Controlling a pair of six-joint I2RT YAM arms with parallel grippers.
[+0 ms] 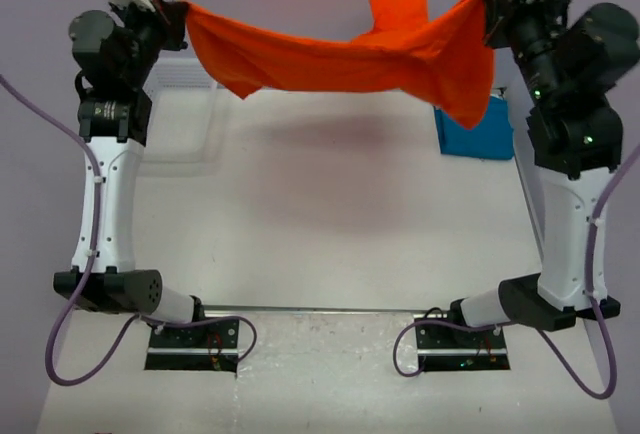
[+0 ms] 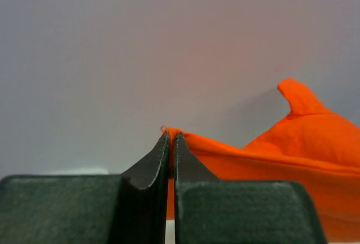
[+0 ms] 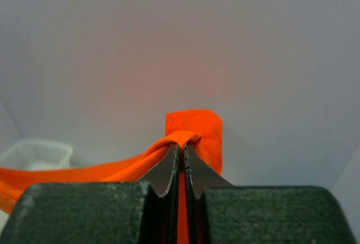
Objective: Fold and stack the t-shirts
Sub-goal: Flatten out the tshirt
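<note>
Soft overhead light is falling evenly; the bright orange-red cloth shirt is casting a faint shadow on the white worktop. Near the wrist cameras, dark fingers are blurring slightly.

The orange-red t-shirt is soft matt cloth, and the basket is white plastic mesh.

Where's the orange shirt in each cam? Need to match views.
Top external: orange t-shirt strung across the upper frame between both arms.
Left wrist: lower right, running from the shut left gripper.
Right wrist: centre to lower left, pinched in the right gripper.
Shared landmark: its upstanding flap, seen in all three.
</note>
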